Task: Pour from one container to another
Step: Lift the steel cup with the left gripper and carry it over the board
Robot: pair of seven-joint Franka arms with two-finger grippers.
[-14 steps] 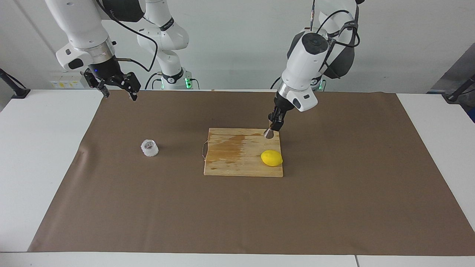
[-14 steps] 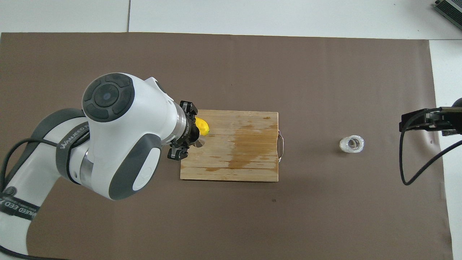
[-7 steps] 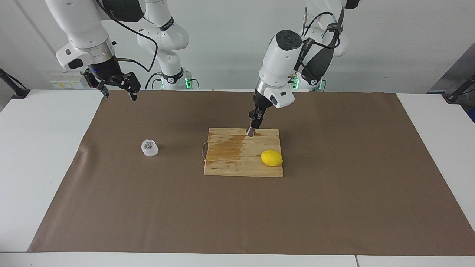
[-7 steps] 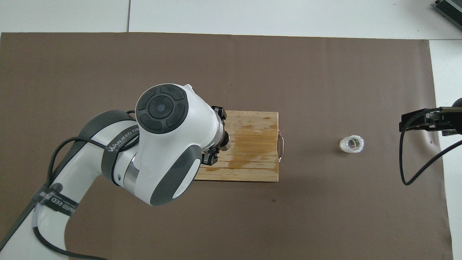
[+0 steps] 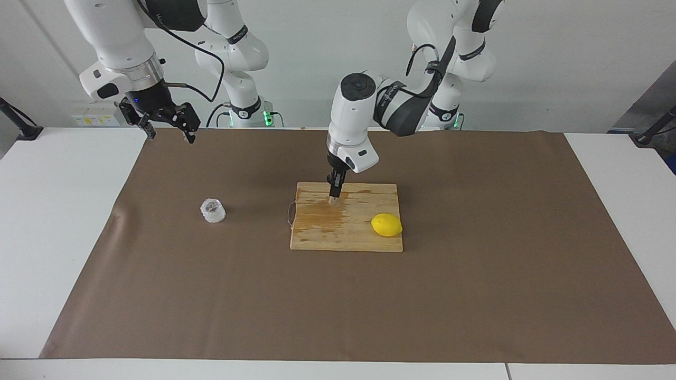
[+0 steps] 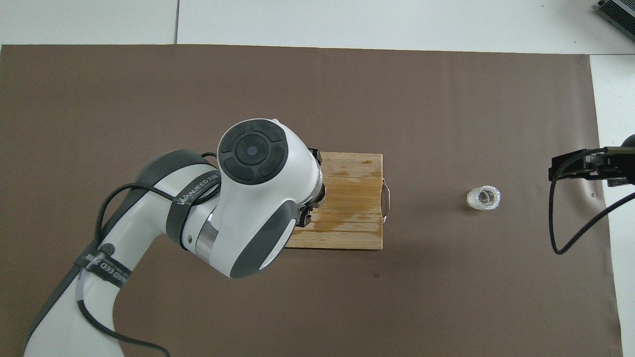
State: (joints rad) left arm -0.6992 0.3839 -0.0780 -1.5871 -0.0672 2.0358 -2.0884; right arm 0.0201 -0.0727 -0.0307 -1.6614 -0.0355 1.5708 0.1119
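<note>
Left tool (image 5: 335,196): over the cutting board's middle, fingers pinched on the steel jigger (image 5: 333,200), of which only a small pale tip shows below them.
Right tool (image 5: 168,128): raised over the brown mat's side at the right arm's end, jaws spread wide, holding nothing; this arm waits.
Glass tumbler (image 5: 213,210): one, upright on the mat, well apart from the board, toward the right arm's end.
Cutting board (image 5: 364,240): one, wooden, mid-tabletop, with a dark wet-looking patch and a wire handle on the side toward the tumbler.
Lemon (image 5: 386,225): one, on the board's corner toward the left arm's end.
Facing view only: lemon, jigger tip and left tool fingers.
Overhead view: the left arm's wrist covers the lemon, the jigger and part of the board; the tumbler's open mouth (image 6: 483,198) shows; the right tool (image 6: 590,167) enters at the edge.
Arms: two.
</note>
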